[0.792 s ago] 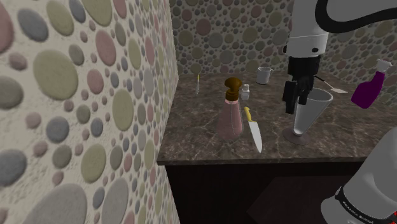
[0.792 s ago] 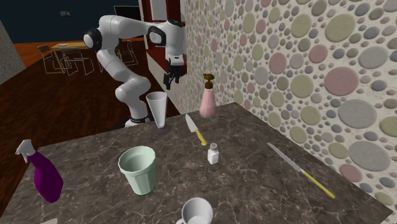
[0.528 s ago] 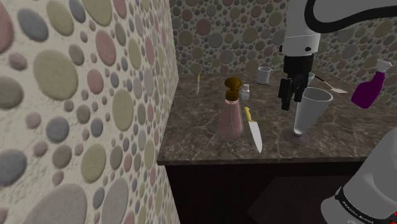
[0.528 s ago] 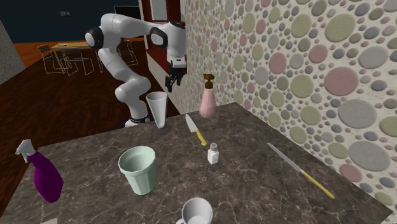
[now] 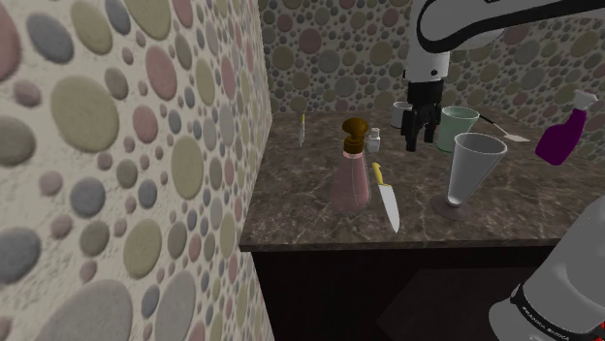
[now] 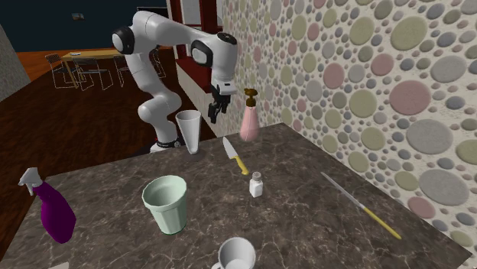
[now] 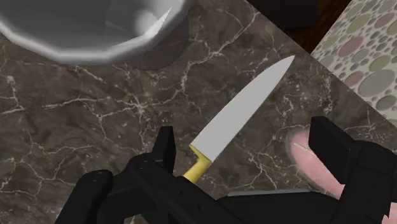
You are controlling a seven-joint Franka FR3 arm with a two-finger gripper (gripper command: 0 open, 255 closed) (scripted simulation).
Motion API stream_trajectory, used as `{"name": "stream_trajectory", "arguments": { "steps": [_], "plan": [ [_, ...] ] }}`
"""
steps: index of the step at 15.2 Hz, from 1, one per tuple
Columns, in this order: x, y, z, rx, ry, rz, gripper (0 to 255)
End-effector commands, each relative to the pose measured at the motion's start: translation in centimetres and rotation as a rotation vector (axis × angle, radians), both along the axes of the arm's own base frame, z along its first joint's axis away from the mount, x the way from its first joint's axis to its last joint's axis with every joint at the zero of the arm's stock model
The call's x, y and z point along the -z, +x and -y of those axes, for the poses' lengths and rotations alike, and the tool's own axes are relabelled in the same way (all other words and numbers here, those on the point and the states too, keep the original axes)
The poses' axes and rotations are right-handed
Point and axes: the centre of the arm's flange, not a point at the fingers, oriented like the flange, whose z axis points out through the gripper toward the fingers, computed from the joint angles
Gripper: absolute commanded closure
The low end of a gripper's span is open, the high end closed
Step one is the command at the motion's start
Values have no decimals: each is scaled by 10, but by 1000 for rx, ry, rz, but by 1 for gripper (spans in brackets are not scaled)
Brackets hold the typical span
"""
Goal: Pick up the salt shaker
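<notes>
Hovering above the counter (image 6: pixel 321 222), our tool (image 7: pixel 245 137) has its two fingers apart and clasps nothing. In the wrist view it looks down on the yellow-handled knife (image 7: pixel 242 114), with the tall glass (image 7: pixel 95 25) to one side and the pink bottle (image 7: pixel 312 159) to the other. The salt shaker (image 6: pixel 257 184), small, white and upright, stands on the counter just past the knife's handle end, well apart from the tool and untouched. We judge the task barely begun: the tool is in the air short of the shaker and nothing is grasped. Nearly all of it is left. We must carry the tool along the knife to the shaker, come down around it, close on it and lift. The green cup (image 6: pixel 167 202) stands near the shaker, so we would keep the descent tidy.
</notes>
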Motion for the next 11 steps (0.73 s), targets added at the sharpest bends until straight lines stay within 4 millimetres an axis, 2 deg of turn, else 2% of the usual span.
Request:
{"name": "stream_trajectory", "arguments": {
  "steps": [1, 11],
  "plan": [
    [7, 23, 20, -2, 5, -6, 0],
    [40, 131, 99, -12, 32, -35, 0]
  ]
}}
